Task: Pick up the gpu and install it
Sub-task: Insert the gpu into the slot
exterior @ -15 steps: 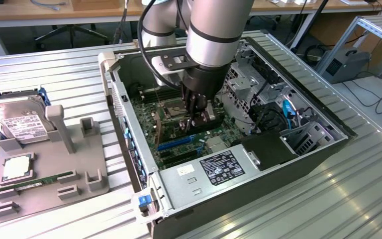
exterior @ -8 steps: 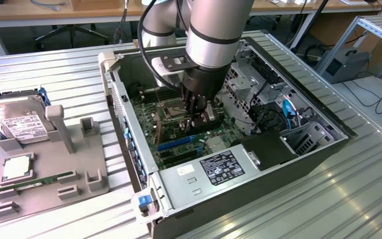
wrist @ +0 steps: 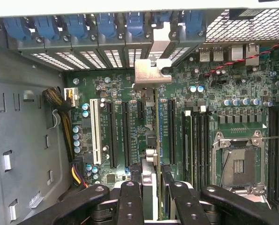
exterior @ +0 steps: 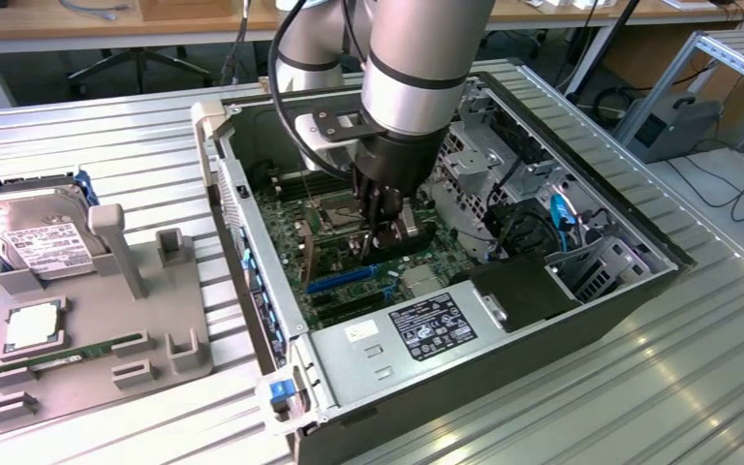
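The gpu (wrist: 151, 117) appears edge-on in the wrist view as a thin card. Its silver bracket (wrist: 151, 72) is close to the slotted rear wall of the case. The card stands upright over the long black expansion slots (wrist: 171, 131) of the green motherboard (wrist: 223, 89). My gripper (wrist: 152, 194) is shut on the card's near end, one black finger (wrist: 130, 199) on each side. In the exterior view the gripper (exterior: 379, 237) reaches down into the open computer case (exterior: 579, 300), with the dark gpu (exterior: 402, 239) under it just above the board.
A grey holder tray (exterior: 139, 291) on the exterior view's left carries a hard drive (exterior: 36, 242), a processor (exterior: 34, 325) and a RAM stick (exterior: 69, 356). Inside the case are the power supply (exterior: 430, 325), drive cages (exterior: 476, 165), cables and an empty processor socket (wrist: 238, 164).
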Motion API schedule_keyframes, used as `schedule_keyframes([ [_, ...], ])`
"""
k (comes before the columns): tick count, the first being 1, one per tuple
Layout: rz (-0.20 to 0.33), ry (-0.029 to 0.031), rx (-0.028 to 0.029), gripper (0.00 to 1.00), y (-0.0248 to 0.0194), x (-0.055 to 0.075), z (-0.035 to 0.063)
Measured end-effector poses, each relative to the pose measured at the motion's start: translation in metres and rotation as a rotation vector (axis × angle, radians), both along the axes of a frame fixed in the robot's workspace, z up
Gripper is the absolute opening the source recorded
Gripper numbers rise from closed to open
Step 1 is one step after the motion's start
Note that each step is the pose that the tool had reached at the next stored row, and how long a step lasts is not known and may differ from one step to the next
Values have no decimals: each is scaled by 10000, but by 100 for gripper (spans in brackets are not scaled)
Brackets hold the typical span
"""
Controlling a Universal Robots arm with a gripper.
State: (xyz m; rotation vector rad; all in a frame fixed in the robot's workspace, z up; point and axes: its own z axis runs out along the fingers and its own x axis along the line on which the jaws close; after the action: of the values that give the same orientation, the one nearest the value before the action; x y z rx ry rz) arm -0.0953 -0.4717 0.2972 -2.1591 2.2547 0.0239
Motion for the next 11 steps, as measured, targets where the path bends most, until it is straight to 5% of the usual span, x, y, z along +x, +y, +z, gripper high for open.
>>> schedule_keyframes([
  [11,0,0,0,27,0,0,-24],
])
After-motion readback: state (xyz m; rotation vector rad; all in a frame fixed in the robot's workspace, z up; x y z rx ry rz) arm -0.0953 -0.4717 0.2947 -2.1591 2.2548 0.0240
